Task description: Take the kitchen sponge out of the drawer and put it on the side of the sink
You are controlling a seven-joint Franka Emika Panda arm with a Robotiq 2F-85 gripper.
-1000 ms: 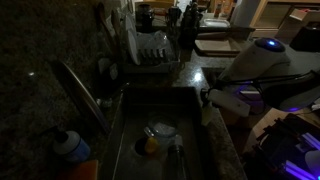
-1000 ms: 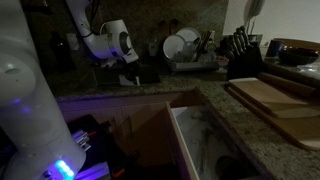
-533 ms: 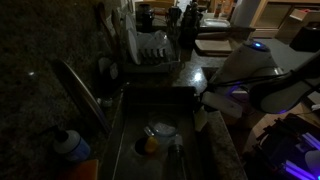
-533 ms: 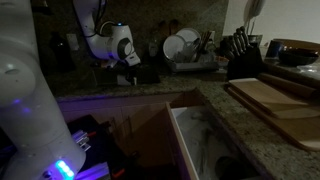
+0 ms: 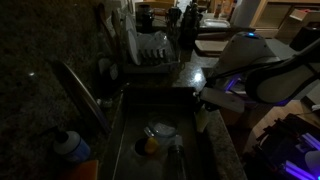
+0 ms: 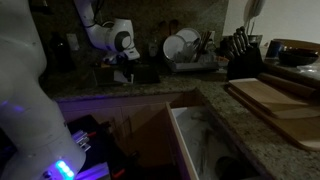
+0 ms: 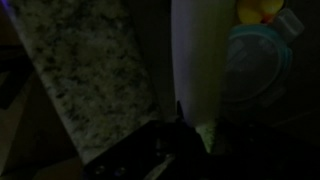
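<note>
Arm (image 5: 262, 68) shifts farther over the sink (image 5: 122, 128) | we see claw (image 5: 206, 108) gripping the sponge (image 5: 203, 121) beside the rim.

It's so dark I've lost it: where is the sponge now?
In an exterior view the sponge is held in the pincer, at the granite rim of the sink on the picture's right.

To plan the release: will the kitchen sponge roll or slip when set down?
Rolling seems unlikely: the kitchen sponge looks like a flat block. It is small beside the sink, so probably light. It looks straight in the gripper, so hardly floppy.
</note>
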